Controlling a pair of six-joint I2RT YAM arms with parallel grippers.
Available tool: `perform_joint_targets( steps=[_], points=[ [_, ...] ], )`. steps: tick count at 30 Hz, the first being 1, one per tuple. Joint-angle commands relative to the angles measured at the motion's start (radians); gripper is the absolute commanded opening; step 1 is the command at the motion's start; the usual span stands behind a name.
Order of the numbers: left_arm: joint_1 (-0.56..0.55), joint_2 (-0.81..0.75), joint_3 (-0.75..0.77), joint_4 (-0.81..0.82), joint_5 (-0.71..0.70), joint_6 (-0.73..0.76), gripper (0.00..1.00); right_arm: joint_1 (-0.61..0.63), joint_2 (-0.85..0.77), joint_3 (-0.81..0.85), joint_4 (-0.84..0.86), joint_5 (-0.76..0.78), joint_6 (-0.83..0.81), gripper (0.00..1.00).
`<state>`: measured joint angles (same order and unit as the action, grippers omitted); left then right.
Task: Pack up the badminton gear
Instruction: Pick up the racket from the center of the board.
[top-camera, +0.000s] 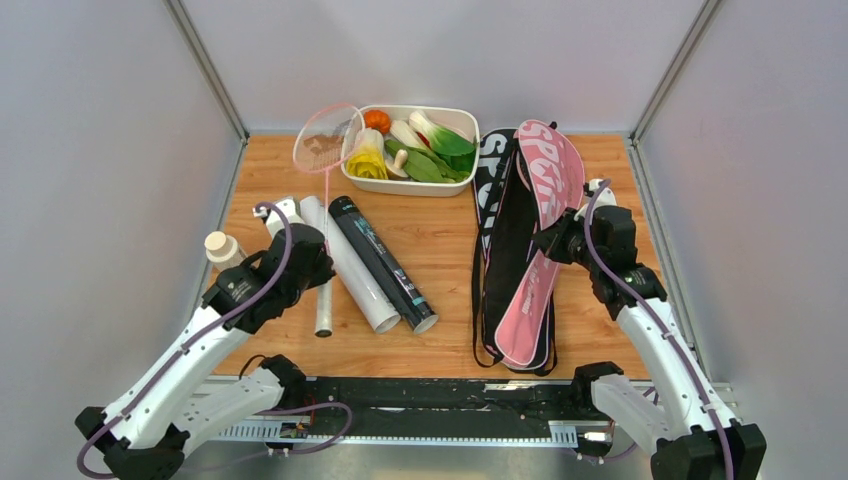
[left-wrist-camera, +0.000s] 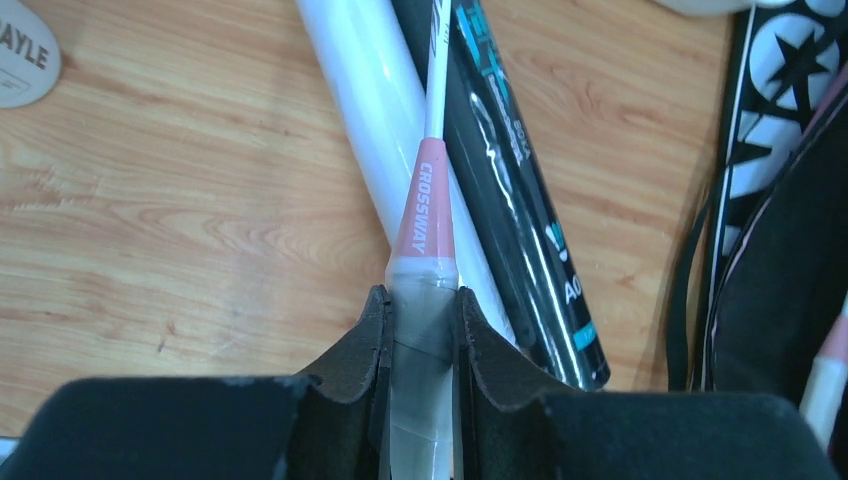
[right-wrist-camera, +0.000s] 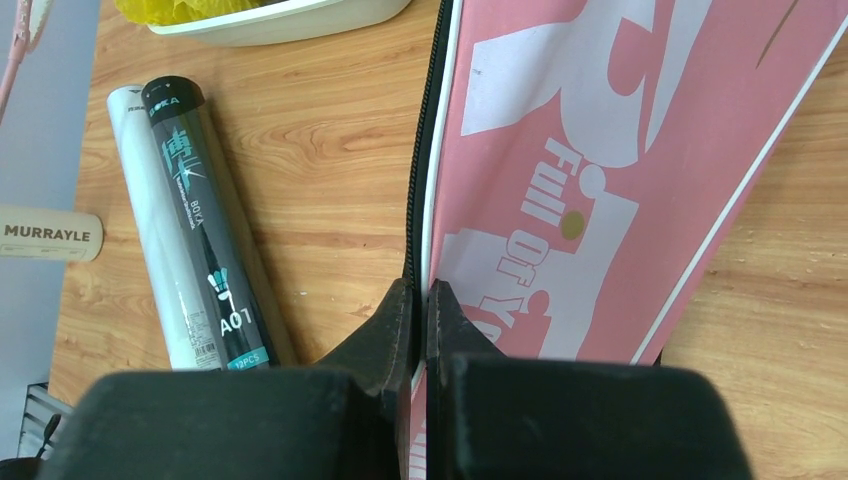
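Observation:
A pink racquet (top-camera: 326, 140) is held up at the left, its handle pointing toward the near edge. My left gripper (top-camera: 318, 268) (left-wrist-camera: 422, 300) is shut on the racquet's grey-wrapped handle (left-wrist-camera: 422, 330). Beside the racquet lie a white tube (top-camera: 352, 270) (left-wrist-camera: 365, 90) and a black tube (top-camera: 385, 265) (left-wrist-camera: 510, 180), side by side. At the right, a pink and black "SPORT" racquet bag lies open. My right gripper (top-camera: 553, 240) (right-wrist-camera: 421, 292) is shut on the pink side's zipped left edge.
A white tray (top-camera: 460, 116) of toy vegetables stands at the back centre. A small cream-white bottle with a cream cap (top-camera: 222, 247) stands by the left wall, close to my left arm. Grey walls enclose the table on three sides.

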<state>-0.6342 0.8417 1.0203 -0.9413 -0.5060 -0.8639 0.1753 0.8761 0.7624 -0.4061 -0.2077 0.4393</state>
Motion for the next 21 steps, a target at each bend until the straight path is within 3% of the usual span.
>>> perform_joint_targets(
  steps=[1, 12, 21],
  points=[
    [-0.059, -0.072, -0.027, -0.028, -0.006, 0.001, 0.0, -0.002, -0.011, 0.049, 0.078, 0.009, -0.009, 0.0],
    [-0.083, -0.212, -0.146, 0.068, 0.135, 0.146, 0.0, -0.003, 0.023, 0.06, 0.061, 0.046, -0.01, 0.0],
    [-0.126, -0.214, -0.152, 0.171, 0.225, 0.226, 0.0, -0.003, 0.062, 0.11, 0.034, 0.106, -0.017, 0.0]
  ],
)
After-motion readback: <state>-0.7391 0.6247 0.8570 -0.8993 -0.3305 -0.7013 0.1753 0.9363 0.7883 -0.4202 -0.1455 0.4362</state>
